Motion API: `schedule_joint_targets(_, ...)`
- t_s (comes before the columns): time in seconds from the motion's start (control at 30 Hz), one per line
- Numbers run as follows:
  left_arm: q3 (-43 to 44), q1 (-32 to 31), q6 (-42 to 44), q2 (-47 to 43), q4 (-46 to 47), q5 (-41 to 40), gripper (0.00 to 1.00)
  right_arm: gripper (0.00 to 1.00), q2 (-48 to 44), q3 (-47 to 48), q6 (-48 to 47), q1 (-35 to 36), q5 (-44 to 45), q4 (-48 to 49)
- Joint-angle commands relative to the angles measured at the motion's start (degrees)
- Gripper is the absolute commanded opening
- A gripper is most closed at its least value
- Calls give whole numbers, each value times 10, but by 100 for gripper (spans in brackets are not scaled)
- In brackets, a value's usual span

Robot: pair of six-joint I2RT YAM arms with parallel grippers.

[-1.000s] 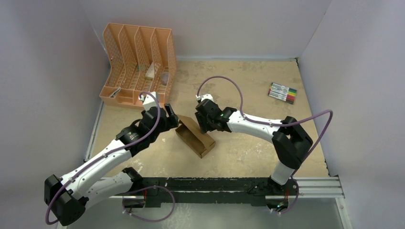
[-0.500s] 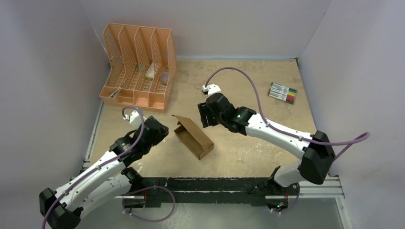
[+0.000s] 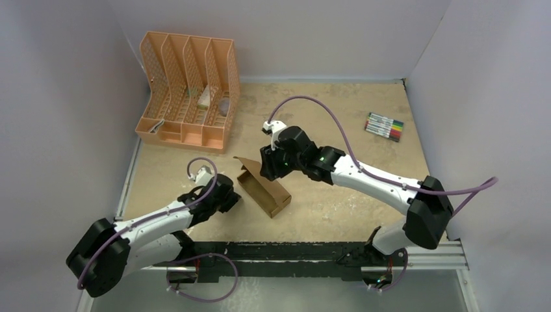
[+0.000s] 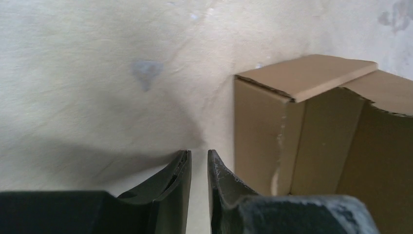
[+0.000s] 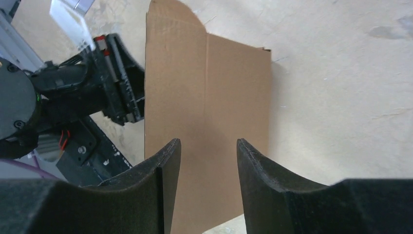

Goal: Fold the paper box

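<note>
You are getting soft, even light from above, and the top view is coming through sharp. Ahead and left of the left gripper (image 4: 198, 152), a broad grey shadow is pooling on the table (image 4: 97, 73), while its fingers (image 4: 170, 195) are blurring at the frame's bottom. Beyond the right gripper (image 5: 208, 142), the paper box (image 5: 209, 97) is throwing a thin shadow rightward; those near fingers (image 5: 146, 195) are blurring too.

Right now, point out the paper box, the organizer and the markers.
paper box (image 3: 265, 188), top external view, middle of its upper face.
organizer (image 3: 195, 138), top external view, its low front wall.
markers (image 3: 384, 127), top external view, middle of the row.
</note>
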Motion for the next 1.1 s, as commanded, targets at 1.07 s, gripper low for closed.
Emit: schedule_joint_targets(1.07,92,-13,97,-74,-57,-160,52,48,137,-5,-114,5,92,9)
